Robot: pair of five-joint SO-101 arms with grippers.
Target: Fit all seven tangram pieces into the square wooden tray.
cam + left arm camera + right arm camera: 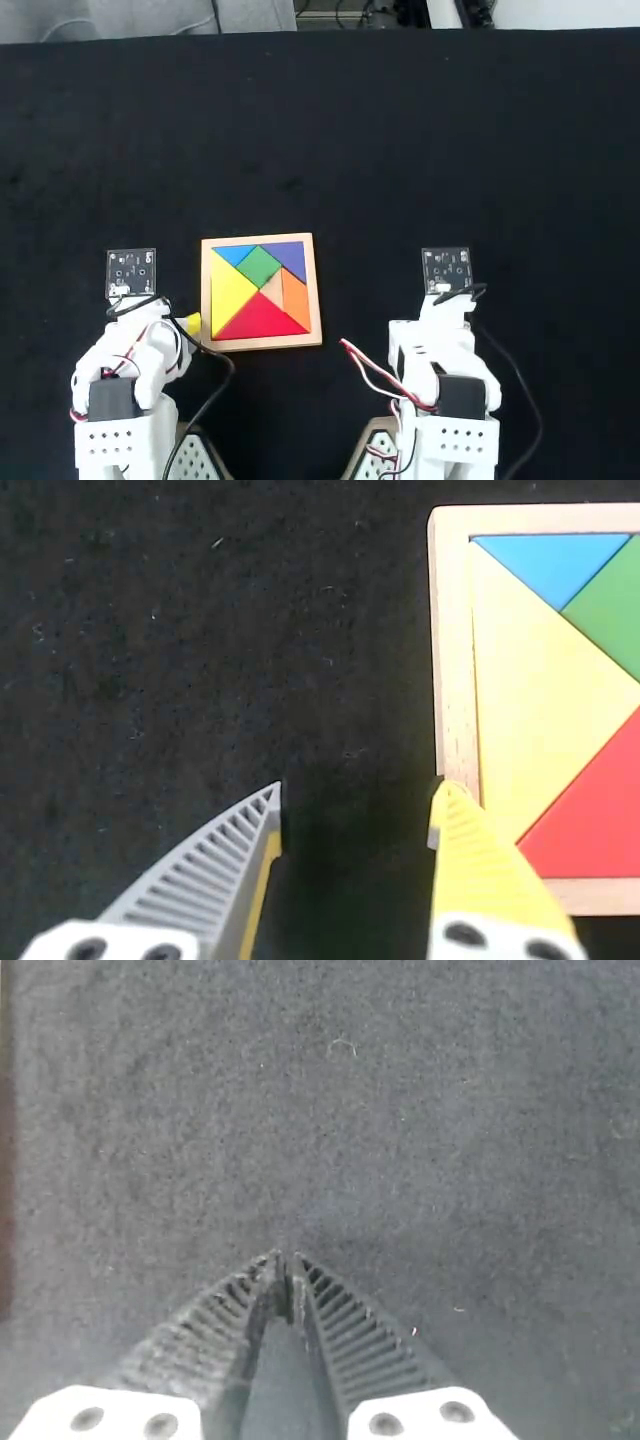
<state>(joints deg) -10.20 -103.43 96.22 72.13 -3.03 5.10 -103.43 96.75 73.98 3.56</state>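
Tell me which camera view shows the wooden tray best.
The high view: the whole wooden tray is in frame, all four rims showing, tangram pieces filling it. The left wrist view catches one corner and a side rim. The right wrist view faces black cloth.

Surface (420, 140): black, matte, cloth-like.
Lying on it: square wooden tray (206, 295), flat, toward the front.
Standing on it: left arm base (115, 445) and right arm base (455, 445), on either side of the tray.
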